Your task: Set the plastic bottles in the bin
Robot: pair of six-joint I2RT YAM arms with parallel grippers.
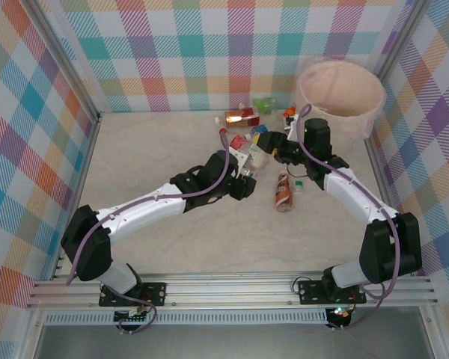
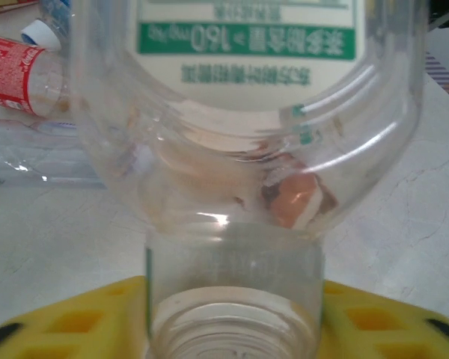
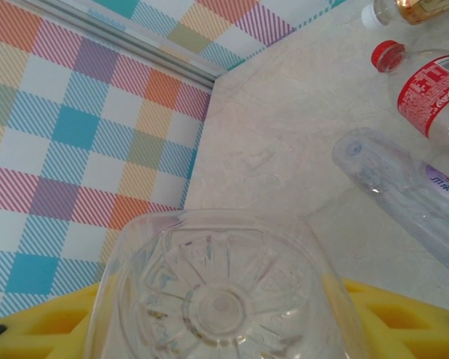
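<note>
A clear plastic bottle (image 1: 258, 157) with a green-and-white label hangs above the table's middle, between both arms. In the left wrist view its neck (image 2: 236, 277) sits between the yellow fingers of my left gripper (image 2: 236, 318), which are opening. My right gripper (image 3: 221, 318) is shut on the bottle's ribbed base (image 3: 221, 292). From above, the left gripper (image 1: 248, 170) and right gripper (image 1: 275, 152) face each other across it. The cream-pink bin (image 1: 359, 120) stands at the back right, behind the right gripper.
Other bottles lie on the table: an orange-liquid one (image 1: 239, 117), a green one (image 1: 266, 105), a red-labelled one (image 1: 238, 140), a brown one (image 1: 283, 192) and a small white-capped one (image 1: 299, 185). A red-capped bottle (image 3: 426, 90) and a clear one (image 3: 404, 194) lie near the right gripper. Checked walls enclose the table.
</note>
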